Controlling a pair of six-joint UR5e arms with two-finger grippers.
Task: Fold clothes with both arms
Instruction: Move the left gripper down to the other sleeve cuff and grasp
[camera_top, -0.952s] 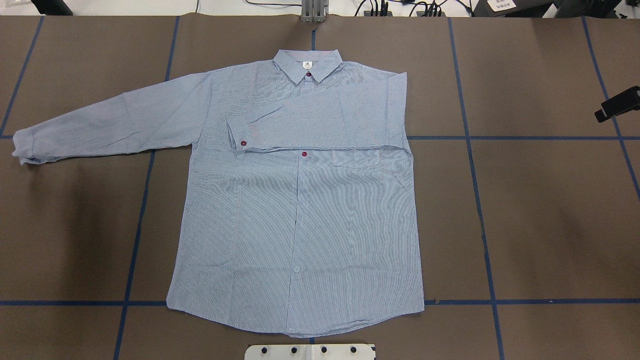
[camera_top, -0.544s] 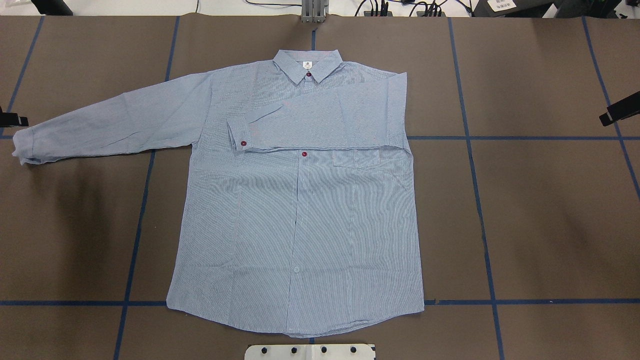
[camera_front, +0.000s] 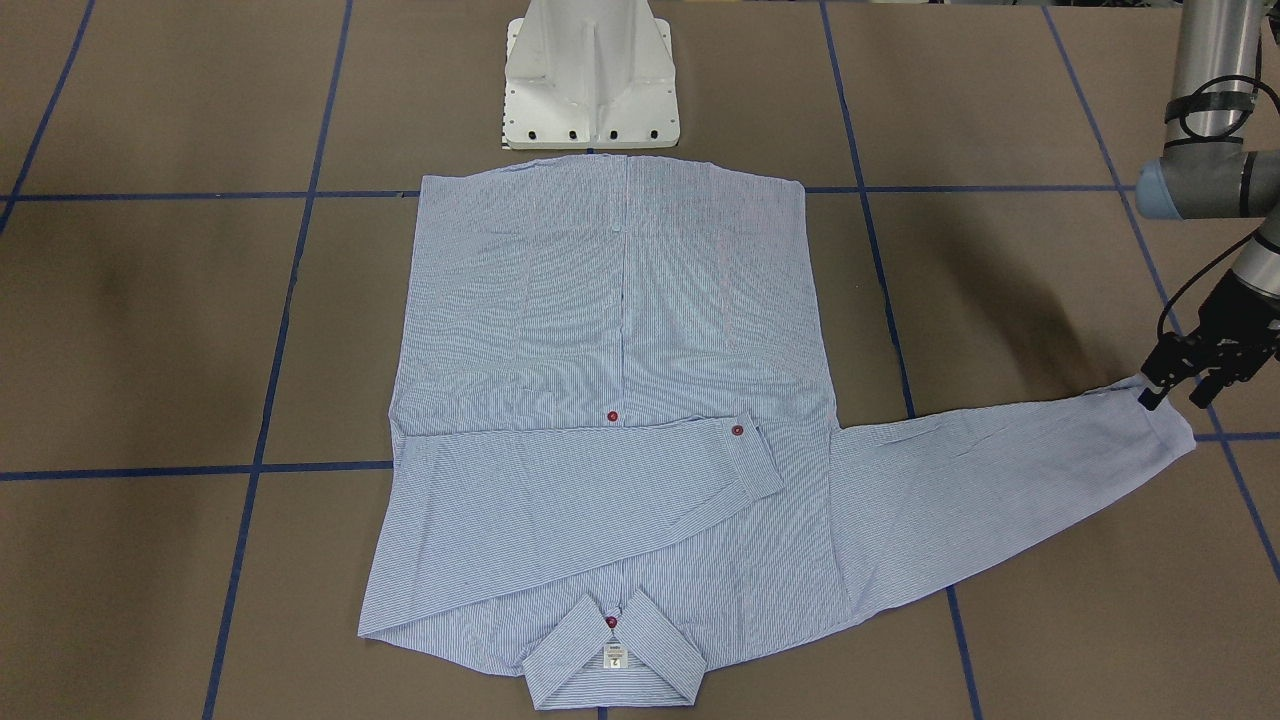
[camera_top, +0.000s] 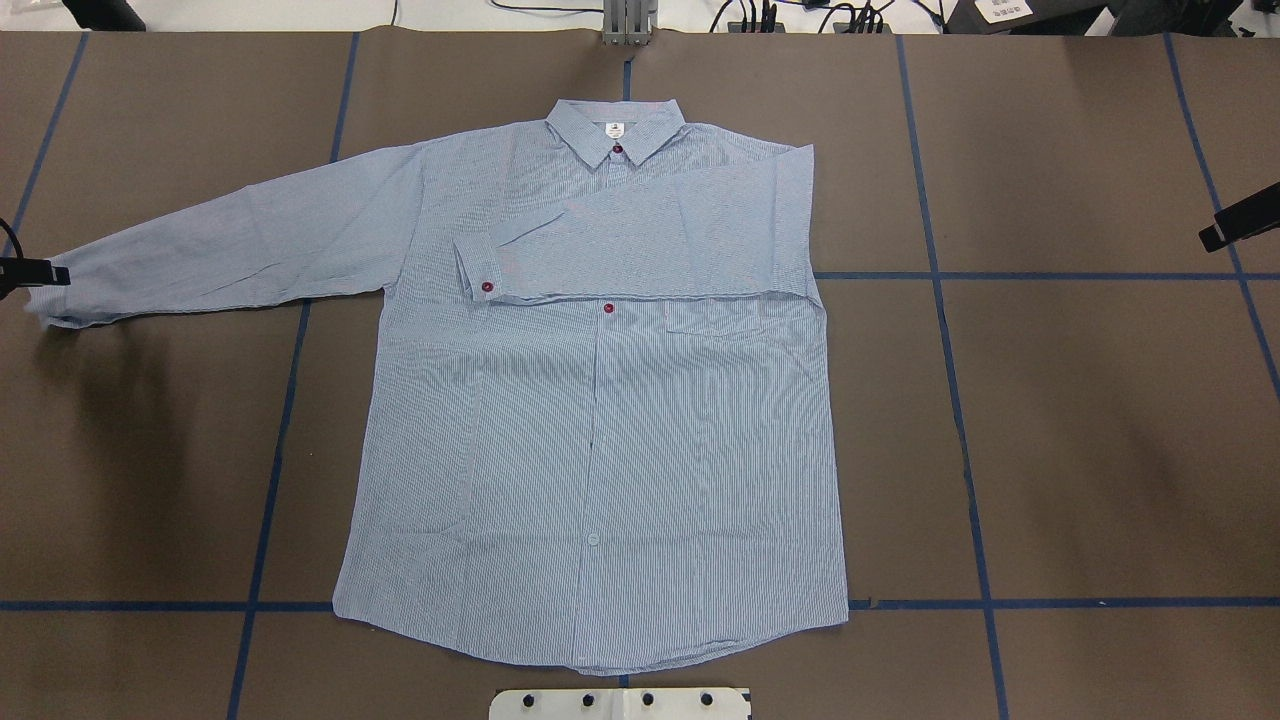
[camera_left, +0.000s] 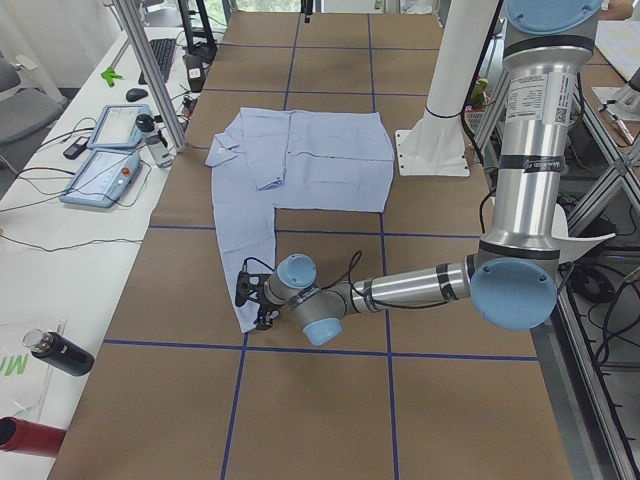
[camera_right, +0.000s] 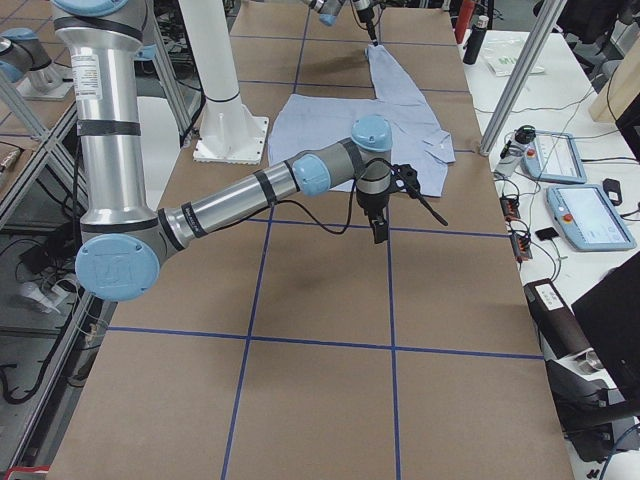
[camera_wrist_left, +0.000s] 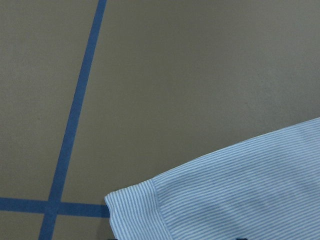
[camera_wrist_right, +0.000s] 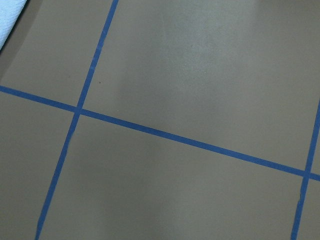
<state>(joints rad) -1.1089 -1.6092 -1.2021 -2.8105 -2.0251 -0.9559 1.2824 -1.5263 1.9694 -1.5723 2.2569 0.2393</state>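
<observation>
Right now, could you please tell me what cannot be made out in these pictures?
Whether the left gripper touches the cuff: tiny in the front view, fingertips nearly out of its wrist view.
The top of the pocket: the folded sleeve covers it, overhead view.
Print on the neck label: too small everywhere.

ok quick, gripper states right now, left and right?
Left gripper: looks open, at the cuff of the shirt, nothing gripped.
Right gripper: open; over bare table, holding nothing visible.
</observation>
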